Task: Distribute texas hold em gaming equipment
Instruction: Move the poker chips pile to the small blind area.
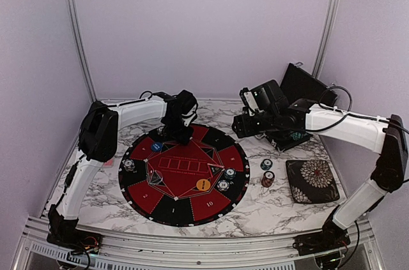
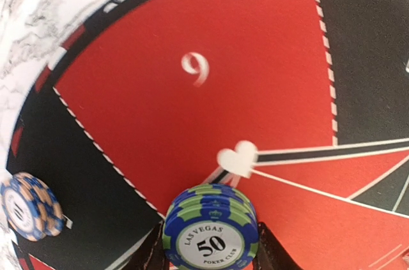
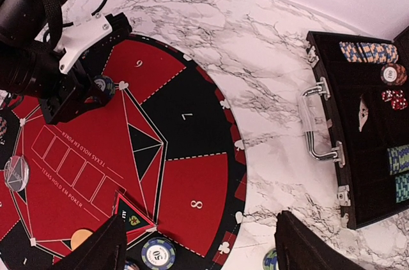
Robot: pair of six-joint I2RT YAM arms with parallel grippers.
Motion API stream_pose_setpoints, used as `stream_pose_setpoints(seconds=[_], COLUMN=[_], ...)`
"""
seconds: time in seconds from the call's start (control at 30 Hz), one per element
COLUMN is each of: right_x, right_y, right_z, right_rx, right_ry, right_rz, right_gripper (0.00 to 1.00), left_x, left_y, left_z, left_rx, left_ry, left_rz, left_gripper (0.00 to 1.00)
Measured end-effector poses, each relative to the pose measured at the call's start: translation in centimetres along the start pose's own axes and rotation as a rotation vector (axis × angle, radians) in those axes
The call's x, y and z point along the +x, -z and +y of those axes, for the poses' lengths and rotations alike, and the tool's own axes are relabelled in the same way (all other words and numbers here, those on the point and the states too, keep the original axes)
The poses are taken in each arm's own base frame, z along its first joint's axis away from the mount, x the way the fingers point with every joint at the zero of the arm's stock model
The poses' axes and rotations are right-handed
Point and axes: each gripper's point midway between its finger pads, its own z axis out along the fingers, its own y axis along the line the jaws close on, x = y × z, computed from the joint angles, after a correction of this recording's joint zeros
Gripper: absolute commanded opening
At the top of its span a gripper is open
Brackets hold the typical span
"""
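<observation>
Left gripper point(image 2: 208, 254) clamps blue-green chip stack point(image 2: 209, 230) between dark fingers, at 12 o'clock on round mat point(image 1: 192, 209), by heart mark at inner corner of red 6 sector point(image 2: 192, 91).

Watch release: you open while stack is still off mat, chips topple or roll onto neighbouring black wedge. Contact with mat probably not made yet; wrist view too tight to tell.

Right gripper point(image 3: 198, 247) hangs open and empty at 3 o'clock, near black case point(image 3: 364, 129). Swing it inward and you clip left arm.

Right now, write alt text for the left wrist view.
A small stack of blue-and-green poker chips, top chip marked 50, sits between the left end effector's fingers over the red segment numbered 6. A blue-and-orange chip stack lies at the left.
</observation>
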Motion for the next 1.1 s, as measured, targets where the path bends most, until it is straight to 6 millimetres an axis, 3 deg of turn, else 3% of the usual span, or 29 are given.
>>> stream_pose_setpoints(seconds=[0.87,1.1], right_x=[-0.3,0.1], right_y=[-1.2,-1.6], right_z=[0.4,0.4], right_rx=[0.006,0.007], right_ry=[0.006,0.009], right_rz=[0.030,0.048], right_gripper=[0.77,0.77], left_x=[-3.1,-3.5], left_y=[-1.4,-1.7], left_z=[6.5,7.5], left_rx=[-0.035,-0.029], left_ry=[0.029,0.034], left_rz=[-0.058,-0.068], left_gripper=[0.31,0.30])
